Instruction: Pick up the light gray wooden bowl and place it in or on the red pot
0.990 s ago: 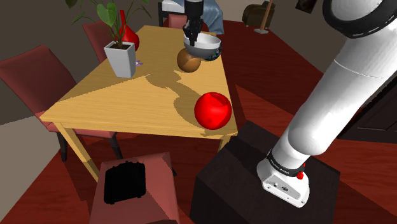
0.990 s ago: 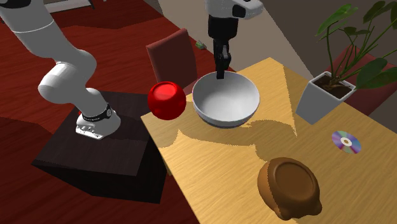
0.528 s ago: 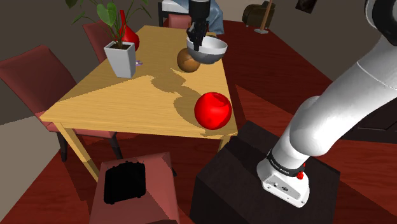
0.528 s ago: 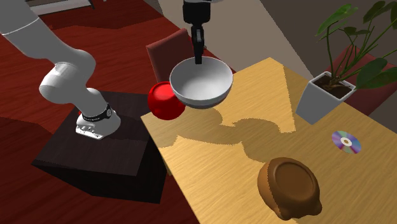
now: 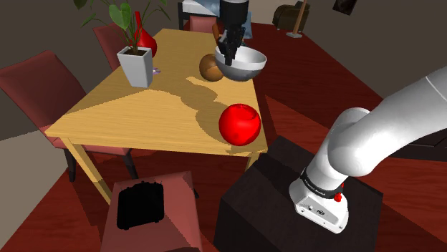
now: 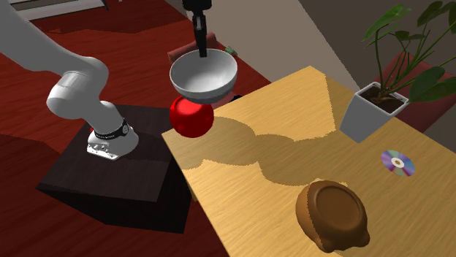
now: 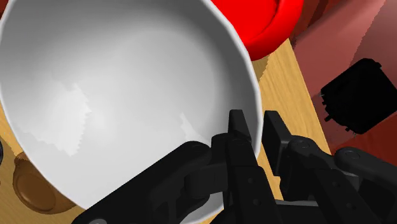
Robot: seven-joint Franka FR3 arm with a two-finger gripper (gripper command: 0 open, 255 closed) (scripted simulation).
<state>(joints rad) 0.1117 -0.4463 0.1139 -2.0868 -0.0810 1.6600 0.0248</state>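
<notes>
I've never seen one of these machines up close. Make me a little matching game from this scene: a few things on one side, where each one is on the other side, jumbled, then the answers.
Things
1. pale grey bowl
2. red pot
3. disc
4. brown dish

Places
A. lies flat on the table beside the white planter
B. clasped at its rim by the gripper, up off the table
C. sits on the table near the second exterior view's lower edge
D. sits at the table corner nearest the stand

Pairs: 1-B, 2-D, 3-A, 4-C
</notes>
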